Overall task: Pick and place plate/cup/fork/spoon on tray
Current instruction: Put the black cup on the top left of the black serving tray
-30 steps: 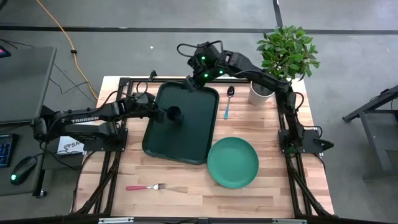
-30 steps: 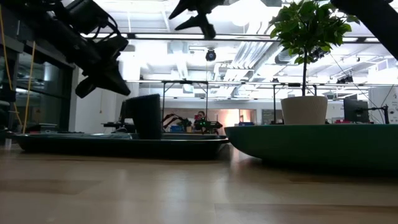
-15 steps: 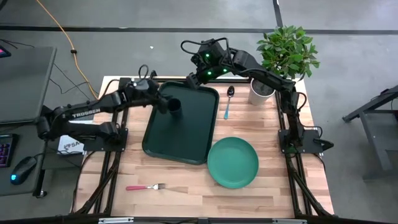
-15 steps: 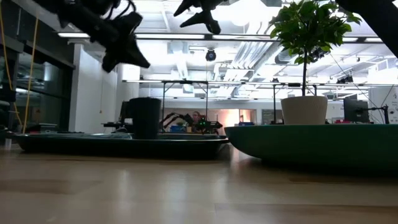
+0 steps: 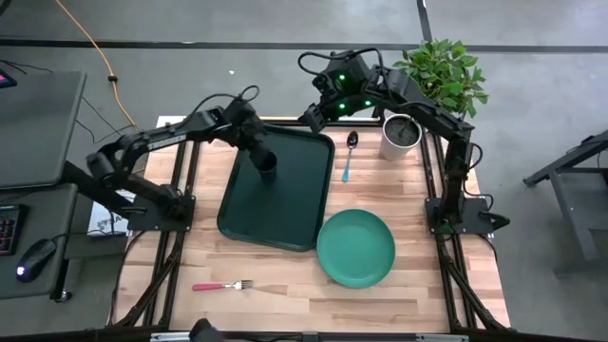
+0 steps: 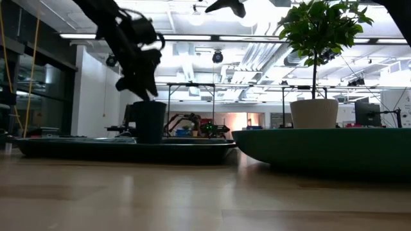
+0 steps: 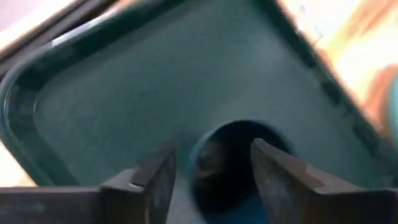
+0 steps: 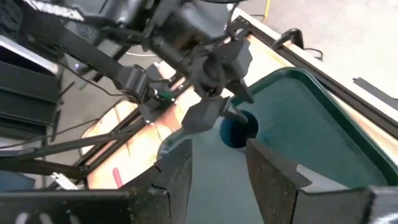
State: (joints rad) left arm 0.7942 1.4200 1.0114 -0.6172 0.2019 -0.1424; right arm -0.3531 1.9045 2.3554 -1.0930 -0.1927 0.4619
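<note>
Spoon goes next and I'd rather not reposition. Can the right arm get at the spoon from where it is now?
Probably yes. The right hand hangs open over the tray's far corner, and the spoon lies bare on the table just beside it, between the tray and the white pot. The pot stands close, so mind it.

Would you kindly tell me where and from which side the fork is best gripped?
Grip the fork across its pink handle, coming straight down from above. It lies flat and alone on the table; the handle is its widest part, clear of the plate.
</note>
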